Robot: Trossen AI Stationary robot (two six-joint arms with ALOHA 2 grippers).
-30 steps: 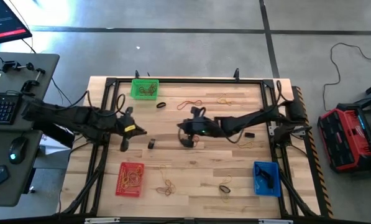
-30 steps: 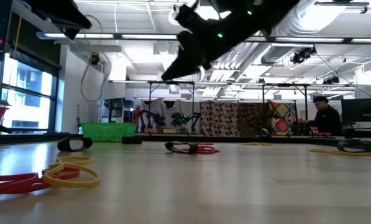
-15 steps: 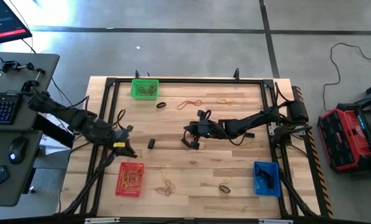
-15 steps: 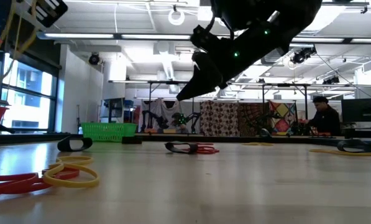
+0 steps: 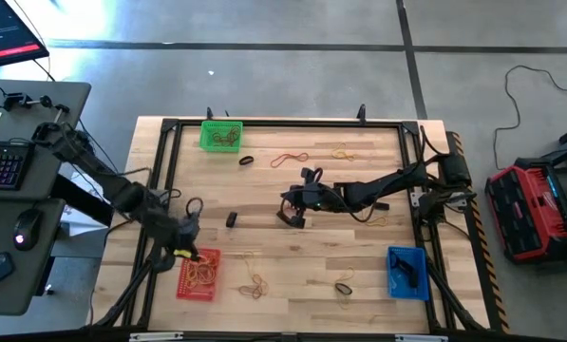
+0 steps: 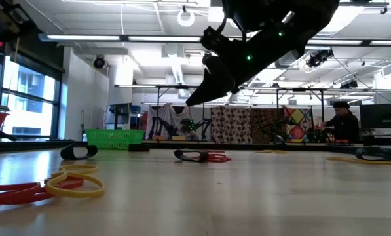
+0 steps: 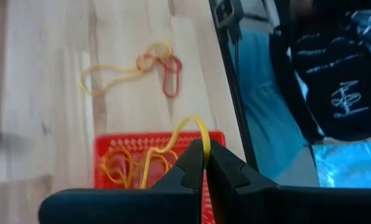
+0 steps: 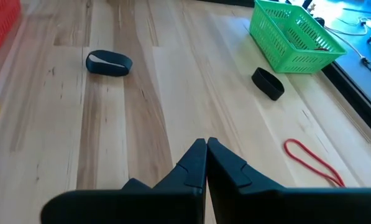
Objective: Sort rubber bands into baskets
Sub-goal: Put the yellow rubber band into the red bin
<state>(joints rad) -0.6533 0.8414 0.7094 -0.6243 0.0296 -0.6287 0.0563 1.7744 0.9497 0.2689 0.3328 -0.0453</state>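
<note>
The left gripper point(image 7: 205, 163) is pinching a yellow rubber band point(image 7: 194, 127) above the red basket point(image 5: 198, 273), which is already holding bands. The right gripper point(image 8: 206, 160), closed and empty, is hovering mid-table. Beyond that basket, several bands point(image 5: 289, 158) are lying unsorted; sorting appears partly done.

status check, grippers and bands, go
Left gripper shut on yellow band, over red basket. Right gripper shut, empty, mid-table. Nothing in the way.
</note>
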